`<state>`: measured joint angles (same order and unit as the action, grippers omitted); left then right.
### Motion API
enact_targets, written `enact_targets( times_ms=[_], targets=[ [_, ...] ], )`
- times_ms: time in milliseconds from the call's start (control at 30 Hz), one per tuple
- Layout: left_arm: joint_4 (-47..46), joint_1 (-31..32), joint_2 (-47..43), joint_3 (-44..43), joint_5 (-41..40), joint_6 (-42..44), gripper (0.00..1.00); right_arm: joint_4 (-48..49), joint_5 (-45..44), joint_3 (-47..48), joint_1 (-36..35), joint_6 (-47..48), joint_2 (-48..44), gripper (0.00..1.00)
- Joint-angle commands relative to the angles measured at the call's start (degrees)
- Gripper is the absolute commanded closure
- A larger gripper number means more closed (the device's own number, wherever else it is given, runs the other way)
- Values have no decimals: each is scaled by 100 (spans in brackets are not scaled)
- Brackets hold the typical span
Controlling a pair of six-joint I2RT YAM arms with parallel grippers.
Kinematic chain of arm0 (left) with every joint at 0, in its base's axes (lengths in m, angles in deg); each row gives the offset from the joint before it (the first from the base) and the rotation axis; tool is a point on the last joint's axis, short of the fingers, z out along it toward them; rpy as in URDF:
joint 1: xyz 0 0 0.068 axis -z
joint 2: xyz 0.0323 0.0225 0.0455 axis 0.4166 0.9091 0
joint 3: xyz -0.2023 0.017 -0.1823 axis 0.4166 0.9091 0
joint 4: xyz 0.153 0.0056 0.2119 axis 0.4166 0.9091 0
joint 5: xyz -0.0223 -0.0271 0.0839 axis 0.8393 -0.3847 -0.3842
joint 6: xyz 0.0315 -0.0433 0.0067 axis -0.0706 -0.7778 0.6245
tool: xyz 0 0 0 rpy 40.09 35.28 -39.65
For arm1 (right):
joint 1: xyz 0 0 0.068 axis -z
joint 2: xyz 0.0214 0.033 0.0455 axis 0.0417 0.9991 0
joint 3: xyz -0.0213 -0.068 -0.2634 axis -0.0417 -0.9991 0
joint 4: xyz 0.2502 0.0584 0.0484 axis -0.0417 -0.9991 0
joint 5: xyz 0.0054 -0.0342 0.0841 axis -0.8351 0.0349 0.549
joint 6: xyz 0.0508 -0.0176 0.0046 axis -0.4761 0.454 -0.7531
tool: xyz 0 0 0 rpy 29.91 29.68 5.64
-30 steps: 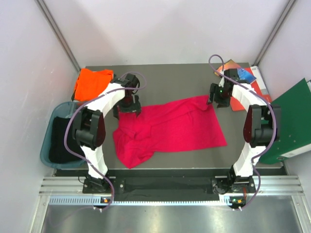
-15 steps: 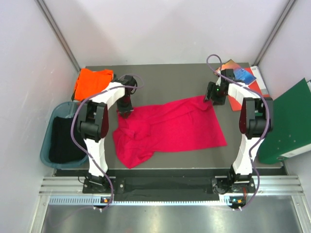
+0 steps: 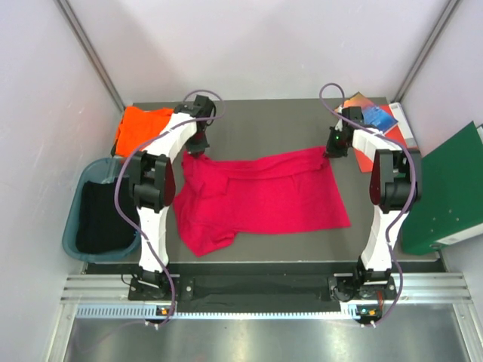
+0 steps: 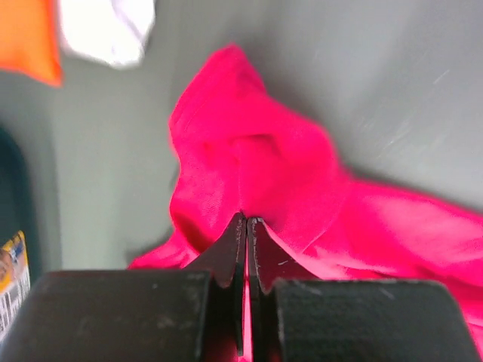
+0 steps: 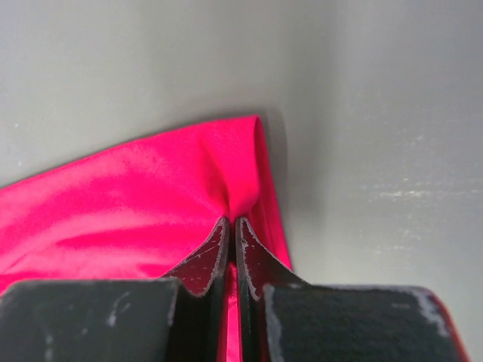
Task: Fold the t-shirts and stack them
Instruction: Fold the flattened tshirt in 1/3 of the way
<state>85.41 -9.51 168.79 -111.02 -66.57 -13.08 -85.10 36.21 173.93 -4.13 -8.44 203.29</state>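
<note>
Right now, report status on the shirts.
Left end effector shut on crimson t-shirt, far-left corner. Right end effector shut on far-right corner. Orange t-shirt far left; nothing on the cloth.

green binder (image 3: pixel 451 192) cropped right, orange t-shirt (image 4: pixel 26 38) blurred

No text can be read. A printed label (image 4: pixel 9 275) in the left wrist view is too blurred; the books (image 3: pixel 375 117) at the worktop's far right corner show no legible words.
</note>
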Motion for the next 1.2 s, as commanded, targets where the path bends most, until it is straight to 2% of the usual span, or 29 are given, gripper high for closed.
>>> enact_targets(
  times_ms=[0, 100, 200, 233, 267, 300, 333, 400, 467, 567, 633, 667, 700, 767, 833, 900, 1033, 1167],
  targets=[
    [-304, -70, 91, -516, -389, 125, 100, 339, -417, 53, 15, 10, -321, 100],
    [-147, -114, 556, -1174, -249, 169, 100, 374, -479, 201, 16, 1, -173, 100],
    [406, -123, 1075, -2009, -135, 222, 100, -3, -348, 517, 16, 89, 56, 100],
    [494, -123, 1145, -2081, -91, 231, 88, -12, -295, 527, 7, 133, 74, 100],
    [512, -131, 1155, -2064, 75, 274, 63, -30, -277, 510, 15, 151, 83, 99],
    [513, -132, 1103, -1907, 120, 309, 42, -56, -242, 510, 16, 177, 92, 83],
    [539, -132, 1041, -1784, 147, 301, 2, -117, -207, 519, 7, 229, 92, 77],
    [513, -132, 691, -1198, 121, 178, 1, -188, -180, 475, 15, 247, 22, 60],
    [312, -132, 105, -678, 164, 117, 1, -171, -189, 379, 16, 274, -162, 51],
    [-373, -123, -827, 526, 410, 107, 2, -109, -189, 168, 16, 274, -399, 50],
    [-768, -123, -1164, 1158, 664, 99, 6, -74, -163, 44, 7, 274, -505, 50],
    [-823, -123, -1331, 1275, 735, 38, 13, -57, -163, -8, 15, 274, -575, 50],
    [-858, -114, -1367, 1372, 762, 11, 16, -48, -145, -26, 16, 274, -594, 50],
    [-745, -114, -1280, 1426, 859, -85, 17, -48, -136, -35, 7, 282, -629, 50],
    [-604, -62, -1175, 1338, 816, -147, 12, -48, -127, -35, 16, 256, -646, 50],
    [-568, -35, -1209, 1320, 692, -147, 1, -48, -101, -35, 15, 248, -673, 50],
    [-621, -26, -1411, 1329, 595, -121, 1, -30, -31, -53, 7, 239, -682, 50],
    [-735, 9, -1718, 1627, 709, -174, 20, -21, 48, -114, 7, 247, -682, 50]
  ],
)
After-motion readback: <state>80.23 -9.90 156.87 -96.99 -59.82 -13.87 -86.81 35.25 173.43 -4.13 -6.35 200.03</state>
